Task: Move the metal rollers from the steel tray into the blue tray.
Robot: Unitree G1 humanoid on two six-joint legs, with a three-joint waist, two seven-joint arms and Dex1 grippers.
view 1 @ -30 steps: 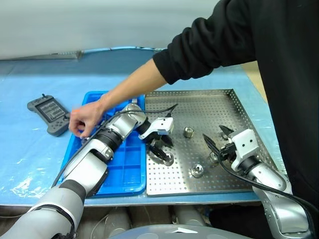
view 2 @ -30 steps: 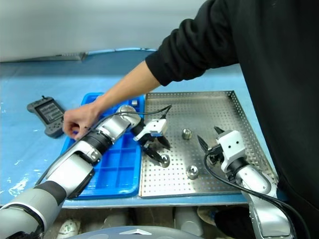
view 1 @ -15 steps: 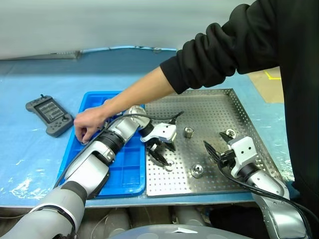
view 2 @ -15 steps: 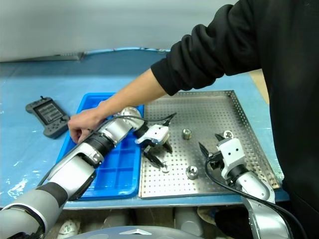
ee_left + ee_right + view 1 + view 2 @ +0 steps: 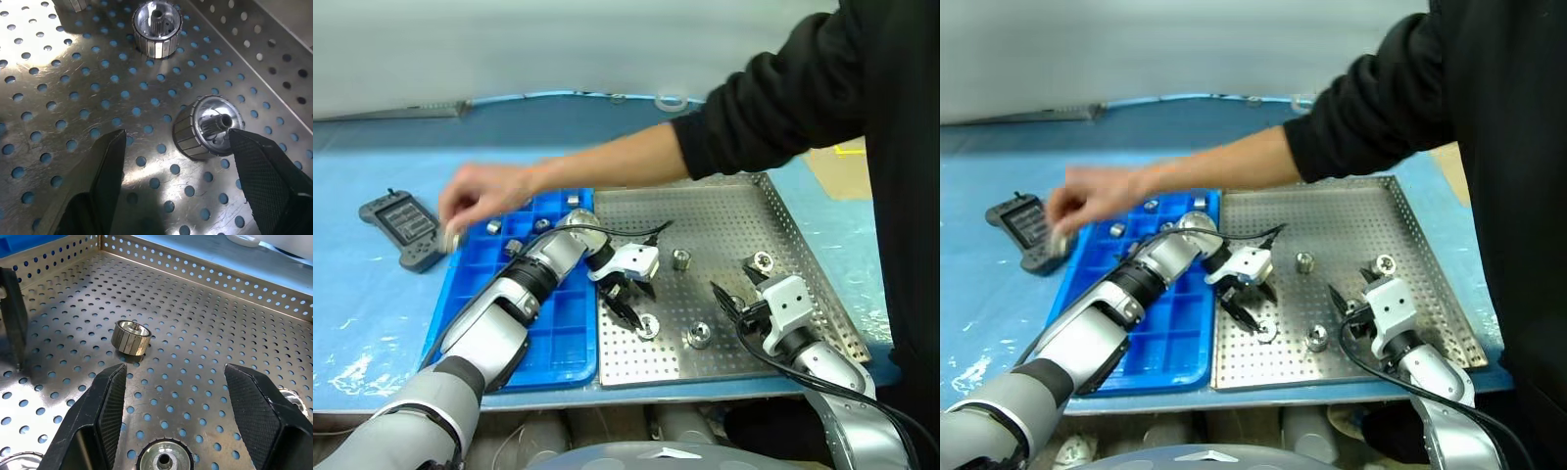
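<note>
Few metal rollers (image 5: 494,226) are seen in the blue tray (image 5: 570,343); five remain on the steel tray (image 5: 724,211). The left tool (image 5: 628,305) is spread wide around one roller (image 5: 649,325), ungripped; the right tool (image 5: 736,304) is open, empty.

The steel tray (image 5: 724,211) is dull grey perforated sheet metal, finely scratched, and the metal rollers (image 5: 208,126) on it are shiny with ribbed sides. The blue tray (image 5: 563,338) is smooth glossy plastic; wrinkled glossy blue film covers the desk (image 5: 362,304).

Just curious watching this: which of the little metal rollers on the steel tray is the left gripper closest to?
The roller right at the left gripper, between its open fingers in the wrist view. The other rollers on the steel tray sit farther off.
</note>
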